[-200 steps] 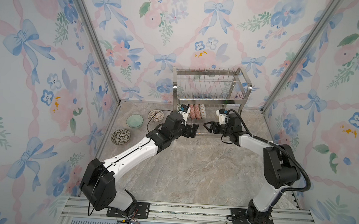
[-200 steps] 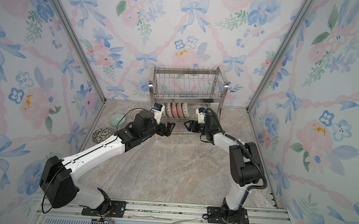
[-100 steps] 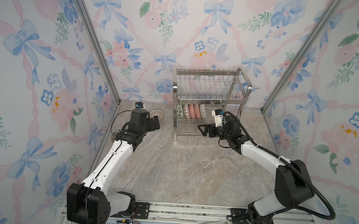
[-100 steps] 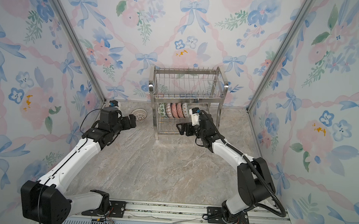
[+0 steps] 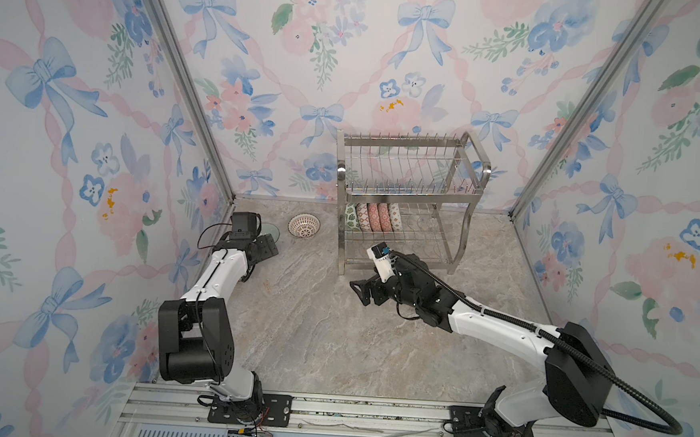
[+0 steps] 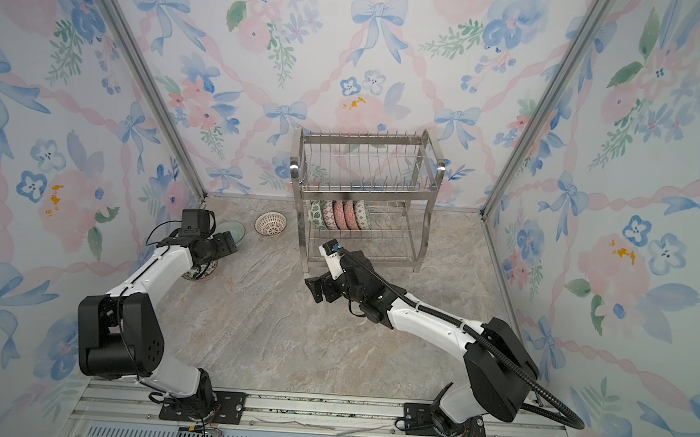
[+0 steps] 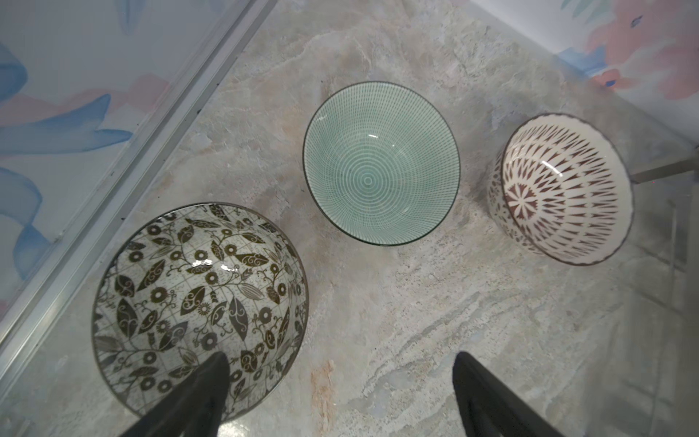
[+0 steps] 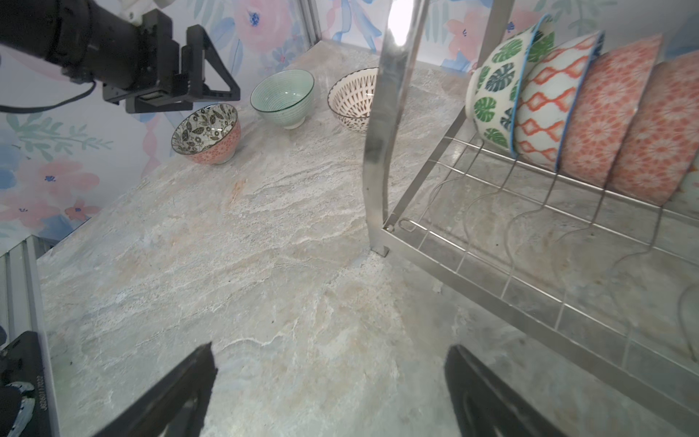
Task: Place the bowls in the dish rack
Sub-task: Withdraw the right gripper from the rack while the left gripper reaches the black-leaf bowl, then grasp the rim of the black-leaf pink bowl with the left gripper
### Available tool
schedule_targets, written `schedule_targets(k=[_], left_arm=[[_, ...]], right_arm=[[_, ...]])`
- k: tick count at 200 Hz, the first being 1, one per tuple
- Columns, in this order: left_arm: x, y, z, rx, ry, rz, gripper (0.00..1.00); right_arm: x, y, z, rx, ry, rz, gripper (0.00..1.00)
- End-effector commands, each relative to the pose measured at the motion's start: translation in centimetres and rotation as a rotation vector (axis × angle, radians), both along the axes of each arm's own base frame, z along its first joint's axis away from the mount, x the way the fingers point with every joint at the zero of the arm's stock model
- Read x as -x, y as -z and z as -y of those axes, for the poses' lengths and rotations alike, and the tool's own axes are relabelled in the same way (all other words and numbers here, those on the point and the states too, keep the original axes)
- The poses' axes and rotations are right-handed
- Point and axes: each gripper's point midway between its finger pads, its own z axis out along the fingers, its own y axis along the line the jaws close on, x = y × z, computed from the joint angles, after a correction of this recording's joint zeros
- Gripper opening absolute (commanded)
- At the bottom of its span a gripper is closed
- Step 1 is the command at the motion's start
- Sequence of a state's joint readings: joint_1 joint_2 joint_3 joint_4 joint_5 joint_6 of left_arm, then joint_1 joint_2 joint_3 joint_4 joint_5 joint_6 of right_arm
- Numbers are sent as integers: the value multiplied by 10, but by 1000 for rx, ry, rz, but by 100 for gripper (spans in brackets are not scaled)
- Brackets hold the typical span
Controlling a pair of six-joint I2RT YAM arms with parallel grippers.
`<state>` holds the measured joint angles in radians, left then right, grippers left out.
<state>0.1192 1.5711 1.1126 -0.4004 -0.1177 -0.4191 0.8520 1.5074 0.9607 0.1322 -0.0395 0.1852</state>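
Observation:
The dish rack (image 5: 408, 198) stands at the back, with several patterned bowls (image 5: 373, 217) on edge in its lower tier (image 8: 567, 113). Three bowls sit on the floor at the left: a dark floral one (image 7: 200, 302), a pale green one (image 7: 382, 162) and a white one with brown triangles (image 7: 559, 189). My left gripper (image 7: 340, 359) hangs open above them, one finger over the floral bowl's inside, holding nothing. My right gripper (image 8: 331, 348) is open and empty over bare floor, in front of the rack's left leg (image 8: 382, 151).
Flowered walls with metal corner posts (image 5: 182, 80) close in the space, and the floral bowl lies close to the left wall. The rack's upper tier (image 6: 363, 170) holds nothing that I can see. The arm bases sit on a rail (image 5: 369, 412) at the front.
My left arm swung away from the rack to the floor bowls at the left. My right gripper opened wider and pulled back from the rack toward the front.

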Motion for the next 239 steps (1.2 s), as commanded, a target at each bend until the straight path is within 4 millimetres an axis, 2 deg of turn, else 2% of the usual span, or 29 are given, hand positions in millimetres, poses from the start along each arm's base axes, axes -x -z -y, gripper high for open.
schedule_targets(k=[1, 15, 38, 81, 147, 162, 205, 219, 230, 239], left_arm=[[-2, 16, -11, -40, 36, -98, 90], [-1, 31, -18, -30, 33, -138, 89], [-1, 47, -26, -4, 31, -173, 79], [0, 67, -20, 16, 65, -221, 66], [-2, 73, -17, 33, 78, -231, 38], [-2, 73, -16, 38, 85, -231, 35], [-1, 78, -11, 61, 101, -238, 10], [-1, 77, -9, 69, 110, -236, 7], [-1, 78, -7, 70, 123, -238, 0], [0, 79, -5, 66, 129, -247, 0]], right_arm=[[-3, 7, -7, 25, 12, 36, 97], [-1, 7, -11, 8, 5, 28, 97], [-2, 6, -12, -7, 8, 26, 97], [-1, 13, -12, -20, 19, 9, 97], [-2, 18, -1, -18, 46, 16, 97], [-2, 19, -2, -16, 42, 11, 97], [-4, 13, -4, -27, 45, 14, 97], [-4, 11, -3, -26, 48, 17, 96], [-5, 10, 0, -26, 55, 19, 96], [-5, 9, 3, -27, 62, 17, 97]])
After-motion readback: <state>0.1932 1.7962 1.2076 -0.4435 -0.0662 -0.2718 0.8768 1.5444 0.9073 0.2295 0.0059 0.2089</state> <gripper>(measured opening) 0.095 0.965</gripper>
